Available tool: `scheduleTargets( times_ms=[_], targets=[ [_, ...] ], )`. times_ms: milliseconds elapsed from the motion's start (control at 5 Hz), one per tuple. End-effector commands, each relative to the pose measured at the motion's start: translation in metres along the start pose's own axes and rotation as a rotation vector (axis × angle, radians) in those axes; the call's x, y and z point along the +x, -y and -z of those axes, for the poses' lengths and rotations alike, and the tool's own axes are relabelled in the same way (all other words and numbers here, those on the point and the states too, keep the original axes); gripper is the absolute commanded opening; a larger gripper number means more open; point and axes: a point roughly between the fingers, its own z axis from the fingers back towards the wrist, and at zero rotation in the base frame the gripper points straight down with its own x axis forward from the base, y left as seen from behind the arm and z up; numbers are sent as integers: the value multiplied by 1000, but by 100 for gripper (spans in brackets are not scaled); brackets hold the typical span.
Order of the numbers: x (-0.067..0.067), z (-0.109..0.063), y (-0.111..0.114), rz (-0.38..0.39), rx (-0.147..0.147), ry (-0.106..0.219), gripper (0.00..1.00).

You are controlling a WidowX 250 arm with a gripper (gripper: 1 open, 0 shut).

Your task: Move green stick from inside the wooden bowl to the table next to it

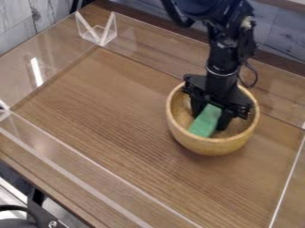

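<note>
The green stick (210, 120) lies tilted inside the wooden bowl (179, 126), its upper end leaning toward the far rim. The bowl stands right of centre on the brown table (107, 107). My black gripper (218, 101) reaches straight down into the bowl. Its two fingers sit on either side of the stick's upper end and are shut on it. The stick's lower end still rests in the bowl.
Clear acrylic walls (48, 147) run along the table's edges. A small clear folded stand (96, 30) sits at the back left. Bare tabletop stretches to the left and in front of the bowl.
</note>
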Motion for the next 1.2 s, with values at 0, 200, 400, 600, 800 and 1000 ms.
scheduleTargets(
  times_ms=[0,200,400,600,800,1000],
  targets=[
    [1,-10,-8,-7,-4,11,0],
    [1,-13,-11,-14,-11,9,0],
    [1,-14,-12,-20,-17,8,0],
    [1,-15,-14,-26,-23,6,0],
    [1,-17,-15,-32,-30,5,0],
    [1,-18,-17,-37,-37,4,0]
  ],
)
